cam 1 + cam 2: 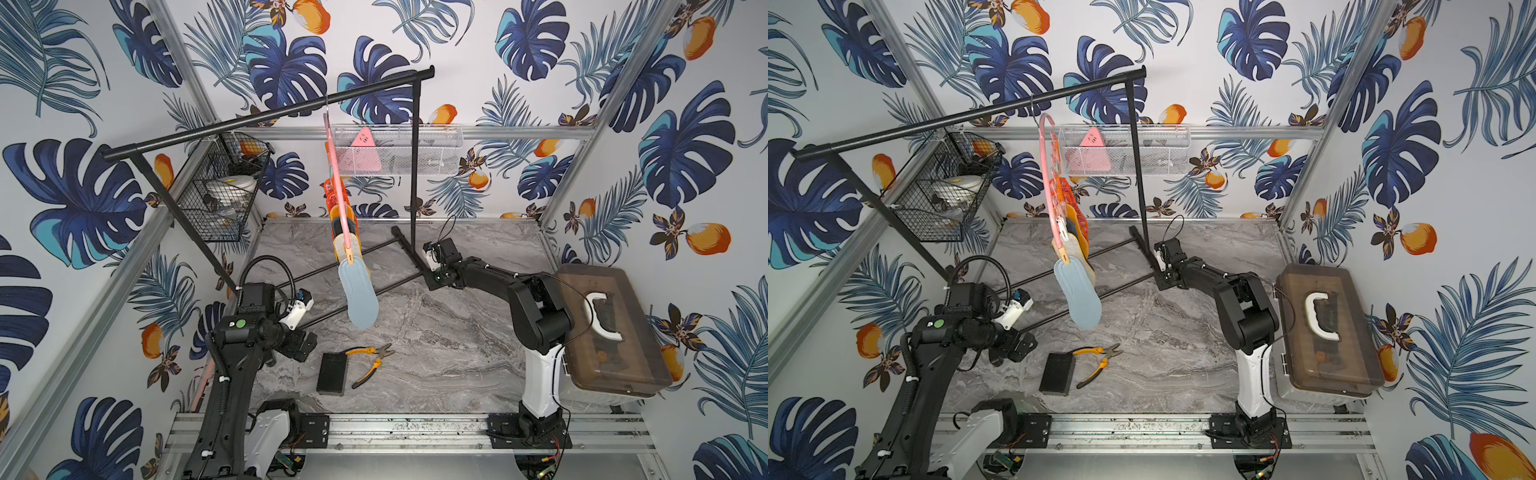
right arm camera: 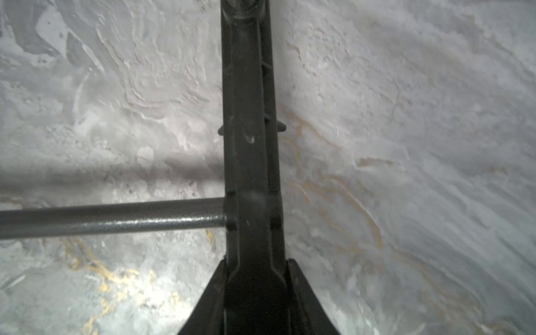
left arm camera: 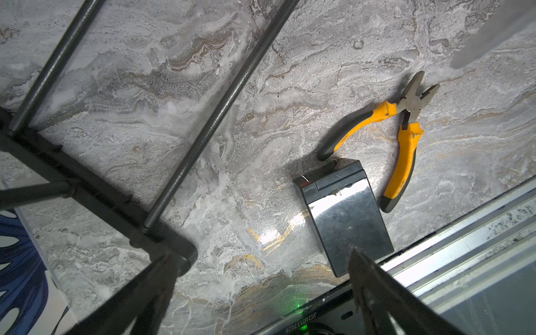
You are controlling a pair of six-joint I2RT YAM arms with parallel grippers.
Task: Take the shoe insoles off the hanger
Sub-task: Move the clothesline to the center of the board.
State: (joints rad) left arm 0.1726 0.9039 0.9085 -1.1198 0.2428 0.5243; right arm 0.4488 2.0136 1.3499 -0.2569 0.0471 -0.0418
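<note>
The pink hanger (image 1: pixel 337 183) (image 1: pixel 1045 166) hangs by its metal hook from the black rack's top bar (image 1: pixel 266 116). The shoe insoles are pegged in a row beneath it. The light blue one (image 1: pixel 358 299) (image 1: pixel 1077 297) hangs nearest, with beige, dark, yellow and red-orange ones (image 1: pixel 1077 216) bunched behind it. My right gripper (image 1: pixel 432 275) (image 2: pixel 256 262) is low at the rack's right foot bar (image 2: pixel 251 145), shut on it with a finger on each side. My left gripper (image 1: pixel 298 344) (image 3: pixel 261 255) is open and holds nothing, low over the table to the left of the insoles.
A black block (image 1: pixel 332 373) and yellow-handled pliers (image 1: pixel 372 360) lie on the marble table near the front. A brown lidded box (image 1: pixel 606 332) stands at the right. The rack's base rods (image 3: pixel 220 116) cross the table. A wire basket (image 1: pixel 224 191) and a white mesh tray (image 1: pixel 399 149) hang on the walls.
</note>
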